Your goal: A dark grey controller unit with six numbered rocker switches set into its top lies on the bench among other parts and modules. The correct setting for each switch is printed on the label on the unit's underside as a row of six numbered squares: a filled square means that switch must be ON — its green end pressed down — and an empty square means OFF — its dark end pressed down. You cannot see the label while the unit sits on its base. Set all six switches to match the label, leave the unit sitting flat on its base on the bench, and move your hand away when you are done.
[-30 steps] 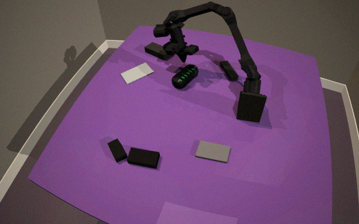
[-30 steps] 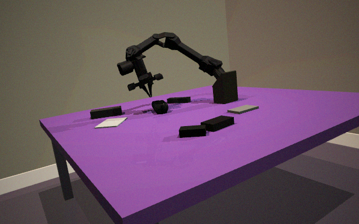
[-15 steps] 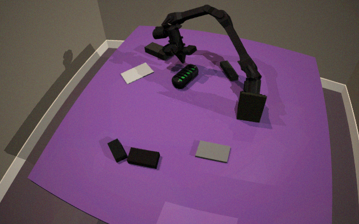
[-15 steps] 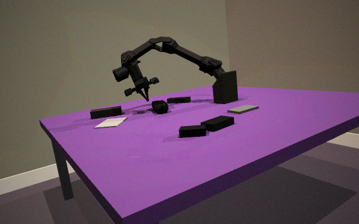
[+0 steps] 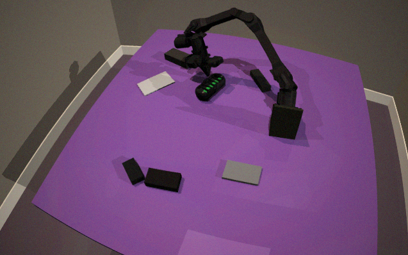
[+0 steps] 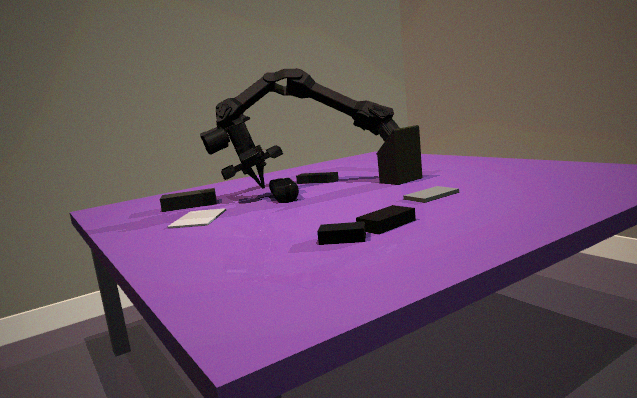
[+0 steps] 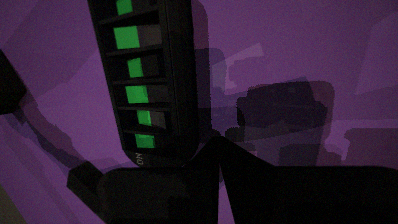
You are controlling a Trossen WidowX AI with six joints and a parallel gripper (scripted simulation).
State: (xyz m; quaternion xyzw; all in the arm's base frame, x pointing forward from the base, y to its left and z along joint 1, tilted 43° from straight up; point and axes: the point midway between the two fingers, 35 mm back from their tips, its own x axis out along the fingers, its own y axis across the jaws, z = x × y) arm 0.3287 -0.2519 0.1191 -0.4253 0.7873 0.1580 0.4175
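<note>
The dark controller unit [image 5: 210, 87] [image 6: 284, 190] [image 7: 180, 75] sits on the purple bench with its rocker switches facing up. The wrist view shows green switch ends on the left of the row, some broad and some narrow, with dark ends on the right. An ON mark [image 7: 140, 159] shows at its near end. The farthest part of the unit is cut off there, and the underside label is hidden. My gripper [image 5: 207, 75] [image 6: 263, 187] [image 7: 217, 141] is shut and empty, its tips low beside the unit; I cannot tell whether they touch it.
A white plate [image 5: 155, 84] [image 6: 197, 218] and dark blocks [image 5: 174, 57] [image 6: 317, 177] lie around the unit. Two black blocks [image 5: 163, 180] [image 6: 341, 233] and a grey plate [image 5: 242, 172] [image 6: 431, 194] lie farther off. The arm's base [image 5: 285, 122] [image 6: 400, 157] stands on the bench.
</note>
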